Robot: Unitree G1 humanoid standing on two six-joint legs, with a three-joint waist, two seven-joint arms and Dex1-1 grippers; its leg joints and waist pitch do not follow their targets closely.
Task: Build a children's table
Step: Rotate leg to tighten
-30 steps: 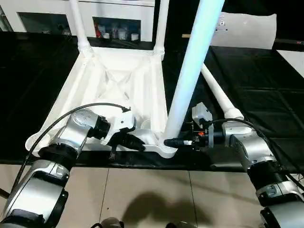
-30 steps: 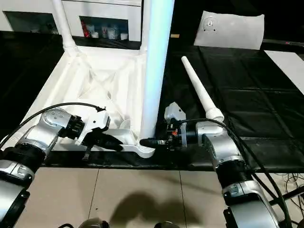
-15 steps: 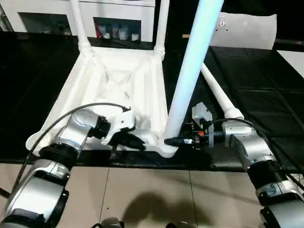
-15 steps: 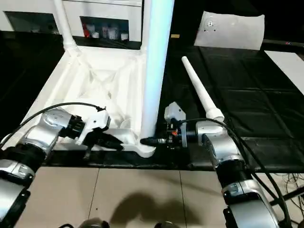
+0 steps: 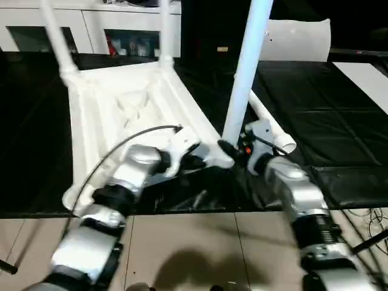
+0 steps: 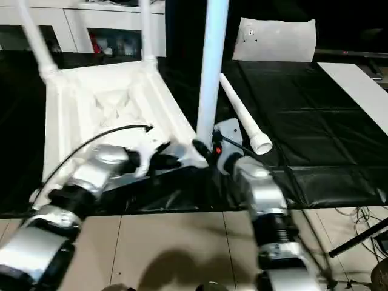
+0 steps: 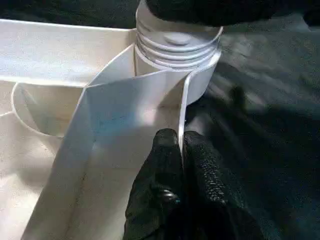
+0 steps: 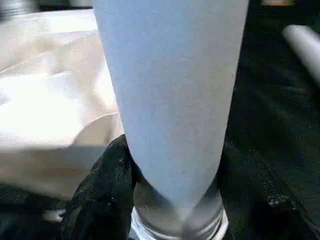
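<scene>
Right wrist view: right gripper (image 8: 172,200) holds the standing leg (image 8: 170,95) low down, fingers closed around it.
Leg: points straight up from the near right corner socket (image 7: 175,75).
Left gripper (image 7: 181,165): pinched shut on the tabletop (image 5: 121,109) rim, left of the socket.
Spare leg (image 6: 242,118): lies on the right.

You see two silver, segmented forearms with black joint rings; a black cable loops over your left forearm (image 5: 130,176), and black-fingered tools, apparently textured, tip each wrist.
</scene>
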